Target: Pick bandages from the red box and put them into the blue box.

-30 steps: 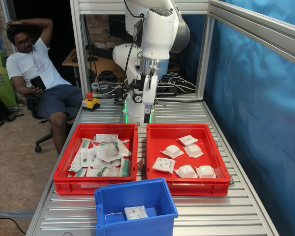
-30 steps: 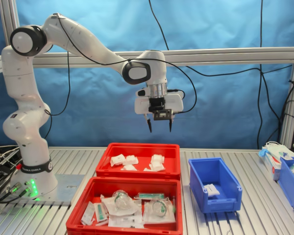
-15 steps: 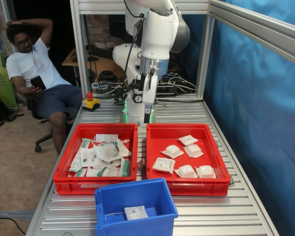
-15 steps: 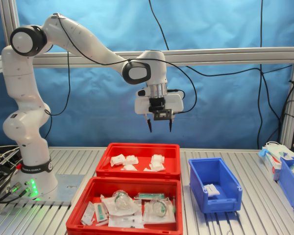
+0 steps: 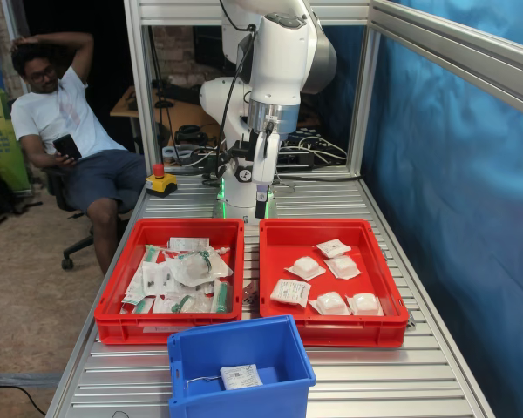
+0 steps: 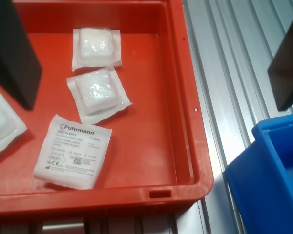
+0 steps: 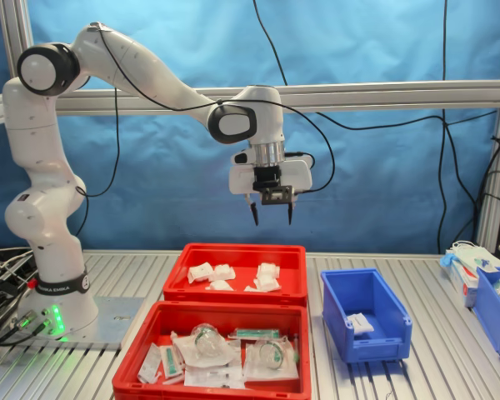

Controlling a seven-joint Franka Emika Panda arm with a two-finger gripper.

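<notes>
The gripper (image 7: 271, 214) hangs high above the red box (image 7: 293, 283), fingers spread wide and holding nothing. In the wrist view the two dark fingers (image 6: 12, 53) frame the scene: one stands over the box floor, the other beyond the box wall, towards the blue box (image 6: 278, 175). The bandages (image 5: 329, 274) lie scattered on the red box floor, well below the fingertips. The flat printed packet (image 6: 73, 151) lies inside the span of the fingers but towards the finger over the floor, its long side slightly skewed to the box wall. Two puffy packets (image 6: 96, 92) lie just beyond it, close together, and another shows partly behind that finger. Judged from this, the next move calls for a straight descent with a small shift towards the packets. The blue box (image 5: 241, 357) already holds one packet (image 5: 241, 376). A second red tray (image 5: 170, 279), heaped with green-marked packets, stands beside the first.
</notes>
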